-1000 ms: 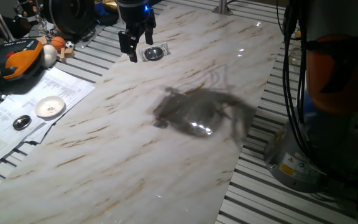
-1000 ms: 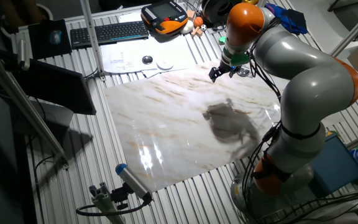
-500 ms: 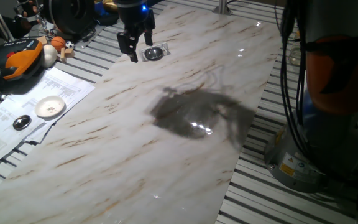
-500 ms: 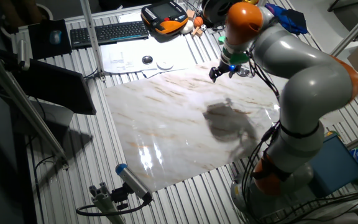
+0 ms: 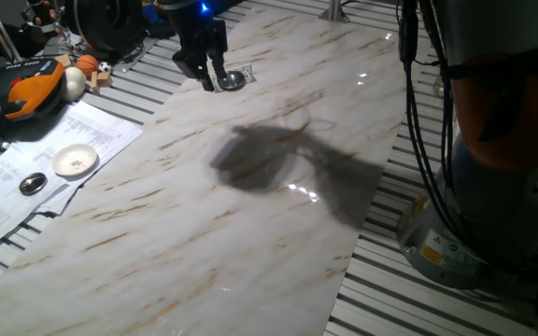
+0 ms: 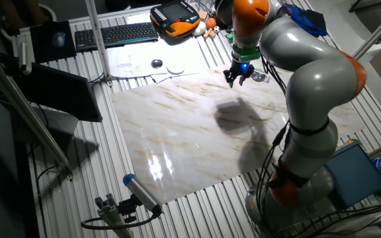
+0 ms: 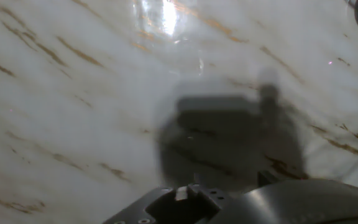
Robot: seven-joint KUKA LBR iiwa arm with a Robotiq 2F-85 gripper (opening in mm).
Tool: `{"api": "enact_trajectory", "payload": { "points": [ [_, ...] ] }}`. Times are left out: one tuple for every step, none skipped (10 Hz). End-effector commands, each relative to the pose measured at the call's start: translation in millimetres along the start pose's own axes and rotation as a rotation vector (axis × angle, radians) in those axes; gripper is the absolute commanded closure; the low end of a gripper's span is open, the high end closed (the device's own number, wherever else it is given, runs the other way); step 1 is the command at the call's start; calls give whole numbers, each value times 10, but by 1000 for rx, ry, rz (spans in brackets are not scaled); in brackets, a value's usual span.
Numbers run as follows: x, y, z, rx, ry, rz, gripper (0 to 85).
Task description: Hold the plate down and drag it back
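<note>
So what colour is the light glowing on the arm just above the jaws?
Blue light, clearest in the other fixed view.

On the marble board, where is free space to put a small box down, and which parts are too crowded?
The marble board is bare from its near edge up to the arm's shadow. Only its far end is occupied: there the black two-finger gripper hangs beside the small shiny metal plate. The papers beside the board are crowded: white saucer, small dark disc.

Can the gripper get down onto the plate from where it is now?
Probably yes. The gripper hangs just beside the plate near the marble slab's far edge, and nothing stands between them; it needs only a short sideways shift before pressing down.
</note>
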State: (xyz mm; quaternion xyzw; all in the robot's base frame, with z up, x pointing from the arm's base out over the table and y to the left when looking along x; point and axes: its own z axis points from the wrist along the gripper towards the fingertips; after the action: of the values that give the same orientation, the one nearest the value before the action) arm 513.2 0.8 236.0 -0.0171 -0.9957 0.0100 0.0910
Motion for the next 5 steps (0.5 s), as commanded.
{"api": "enact_trajectory", "payload": {
  "points": [
    [8, -2, 2, -1, -8, -9, 850],
    [9, -2, 3, -1, -11, -14, 850],
    [9, -2, 3, -2, -11, -12, 850],
    [9, -2, 3, -2, -11, -9, 850],
    [9, -2, 3, -2, -11, -9, 850]
  ]
}}
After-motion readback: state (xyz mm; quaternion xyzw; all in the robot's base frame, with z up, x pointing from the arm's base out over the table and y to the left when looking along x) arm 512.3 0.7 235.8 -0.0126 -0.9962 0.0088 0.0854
